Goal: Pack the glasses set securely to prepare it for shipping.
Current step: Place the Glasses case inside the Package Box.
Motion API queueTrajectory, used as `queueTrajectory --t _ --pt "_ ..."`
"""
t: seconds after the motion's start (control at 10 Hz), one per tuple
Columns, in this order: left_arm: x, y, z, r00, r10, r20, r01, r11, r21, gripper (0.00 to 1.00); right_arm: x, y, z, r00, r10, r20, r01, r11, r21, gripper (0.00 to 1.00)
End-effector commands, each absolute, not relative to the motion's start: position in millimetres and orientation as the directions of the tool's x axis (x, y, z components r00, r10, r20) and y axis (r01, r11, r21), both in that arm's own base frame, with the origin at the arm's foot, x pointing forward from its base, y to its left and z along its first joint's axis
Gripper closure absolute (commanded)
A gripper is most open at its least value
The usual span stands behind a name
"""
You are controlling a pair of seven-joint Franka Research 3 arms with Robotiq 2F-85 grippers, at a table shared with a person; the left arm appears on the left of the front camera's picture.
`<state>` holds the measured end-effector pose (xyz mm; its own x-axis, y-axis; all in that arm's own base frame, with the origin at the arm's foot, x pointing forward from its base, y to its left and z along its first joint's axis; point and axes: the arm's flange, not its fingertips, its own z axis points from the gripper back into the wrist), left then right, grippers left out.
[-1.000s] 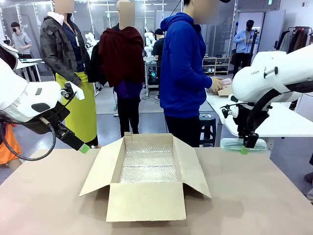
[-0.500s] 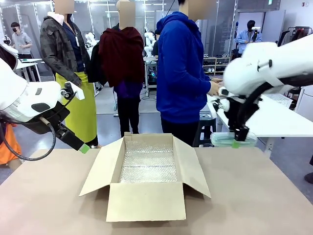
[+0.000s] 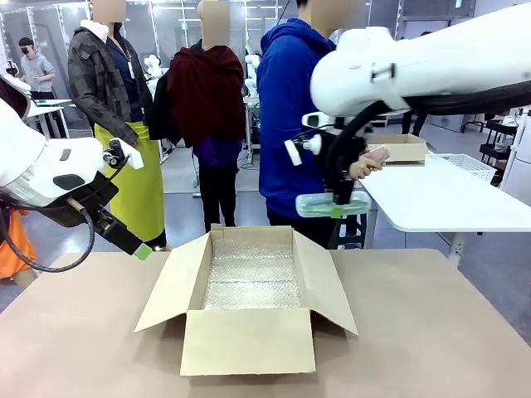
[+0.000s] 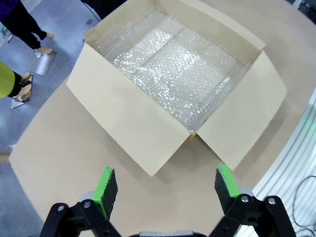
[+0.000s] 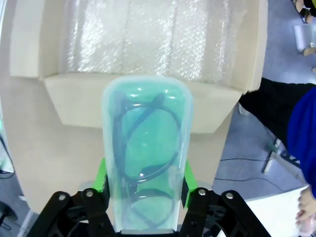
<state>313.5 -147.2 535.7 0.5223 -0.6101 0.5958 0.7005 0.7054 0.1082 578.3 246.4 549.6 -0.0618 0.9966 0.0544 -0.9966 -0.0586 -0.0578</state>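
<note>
One glasses case is in play, with one open box and two grippers. The mint green case (image 3: 314, 205) is up in the air, clamped at its middle by the right gripper (image 3: 336, 209), beyond the far right corner of the cardboard box (image 3: 247, 340) and right in front of the person in the blue hoodie. From the front it hangs level, long axis running side to side. In the right wrist view that axis runs straight out along the fingers, its rounded far end over the box's near flap. The shell is smooth, glossy and semi-clear, with one dark pair of frames showing through. Another object, pinkish and small, sits in the person's hand (image 3: 361, 168) above a white side table; its direction is hard to tell. The brown box stands on the tan table (image 3: 83, 332) with all four flaps splayed outward and its floor lined with crinkly, shiny bubble wrap (image 3: 251, 278). The left gripper (image 4: 165, 177) hovers off the box's left side with its green-padded fingers spread wide and nothing between them.
</note>
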Motion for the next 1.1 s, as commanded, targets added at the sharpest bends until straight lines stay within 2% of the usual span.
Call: queueTrajectory --t 0.0,0.4,0.7,1.0 --pt "313.9 -146.5 535.4 0.518 -0.610 0.600 0.707 0.700 0.101 0.00 624.8 288.8 550.7 -0.039 0.999 0.010 -0.999 -0.038 -0.027 0.36" --pt "313.9 -146.5 535.4 0.518 -0.610 0.600 0.707 0.700 0.101 0.00 667.5 355.0 496.5 -0.075 0.997 0.028 -0.997 -0.074 -0.008 0.36" --pt "313.9 -146.5 535.4 0.518 -0.610 0.600 0.707 0.700 0.101 0.00 682.4 382.6 446.2 -0.065 0.997 0.048 -0.998 -0.063 -0.031 0.36" --pt "313.9 -146.5 535.4 0.518 -0.610 0.600 0.707 0.700 0.101 0.00 695.5 407.8 407.8 -0.108 0.992 0.068 -0.993 -0.105 -0.053 0.36"
